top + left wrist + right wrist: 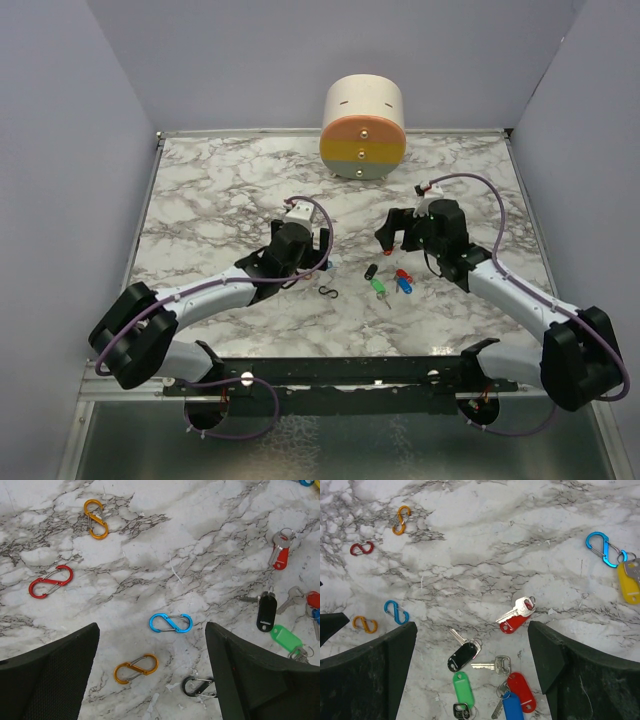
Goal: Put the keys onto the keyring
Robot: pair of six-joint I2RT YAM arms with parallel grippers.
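Right wrist view: the right gripper (472, 625) hangs over the marble surface (485, 540), fingers spread wide with nothing between them. The keys (464, 687) lie loose below it and between its fingers: a black-tagged key (462, 656) at the centre, a red-tagged key (516, 620) just ahead of it, and green, red and blue tags bunched nearer the wrist. Far off to its right, a yellow-tagged key (630, 582) lies against a blue clip (602, 549). Left wrist view: the left gripper (152, 625) is likewise wide open and empty. A loose blue clip (170, 623) sits between its fingers, with an orange clip (135, 668) and a black clip (197, 686) closer in. The keys lie off to its right.
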